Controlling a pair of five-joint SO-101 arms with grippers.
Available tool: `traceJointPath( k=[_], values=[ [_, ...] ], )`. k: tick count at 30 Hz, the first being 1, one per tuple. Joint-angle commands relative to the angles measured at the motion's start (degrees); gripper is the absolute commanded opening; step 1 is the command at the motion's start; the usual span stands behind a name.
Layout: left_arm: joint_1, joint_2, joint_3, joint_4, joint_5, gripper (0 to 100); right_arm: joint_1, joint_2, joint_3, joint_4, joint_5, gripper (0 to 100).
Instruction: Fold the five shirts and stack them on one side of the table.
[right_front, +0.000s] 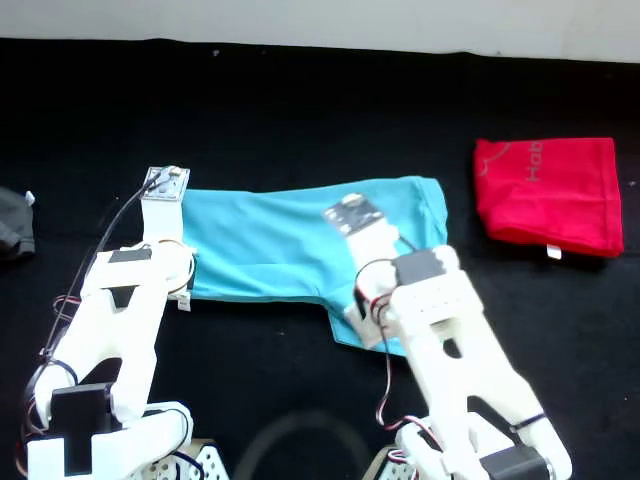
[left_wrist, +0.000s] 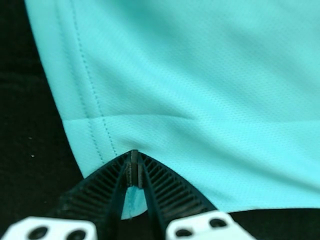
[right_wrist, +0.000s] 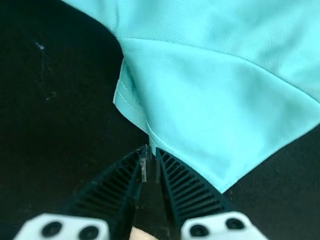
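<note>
Squarely, left end effector (left_wrist: 134, 161) pinches teal shirt (left_wrist: 200, 90) hem.

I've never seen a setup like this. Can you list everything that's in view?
teal shirt: one, teal, spread out mid-table
red shirt: one, red, folded, far right of the table
dark cloth: one, dark grey, at the table's left edge, cut off; cannot tell what it is
table: one, black, under everything
left arm: one, white, at the teal shirt's left edge
right arm: one, white, at the teal shirt's near right part
left gripper: one, black fingers, shut on the teal shirt's edge
right gripper: one, black fingers, shut on the teal shirt's hem
</note>
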Motion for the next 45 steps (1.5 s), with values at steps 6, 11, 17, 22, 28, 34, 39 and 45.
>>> traceJointPath(
  k=[6, 11, 17, 22, 28, 34, 39, 45],
  values=[
    [0.4, -0.6, 0.3, -1.1, -0.3, 1, 1.5, -0.7, 12.4, -19.6, 4.0, 2.6],
    [0.4, -0.6, 0.3, -1.1, -0.2, 1, 6.8, 1.2, 16.2, -29.3, 8.2, 2.6],
    [0.4, -0.5, 0.3, -1.1, -0.2, 1, 15.0, 7.0, 13.1, -34.3, 12.0, 2.6],
    [0.3, -0.5, 0.2, -1.1, -0.2, 1, 14.6, 4.3, 10.9, -31.4, 12.0, 2.6],
    [-0.6, -0.5, 0.2, -1.8, -0.1, 1, 7.2, -4.7, 10.1, -23.7, 11.9, 3.1],
    [-0.6, -0.5, 0.3, -1.8, -0.1, 1, 1.1, -7.8, 10.4, -18.6, 7.6, 5.0],
    [-0.6, -0.5, 0.3, -1.8, -0.1, 1, -1.1, -5.8, 10.2, -18.8, 5.5, 19.2],
    [-0.6, -0.5, 0.3, -1.9, -0.1, 1, -1.0, 3.9, 10.5, -23.6, 5.5, 16.3]
  ],
)
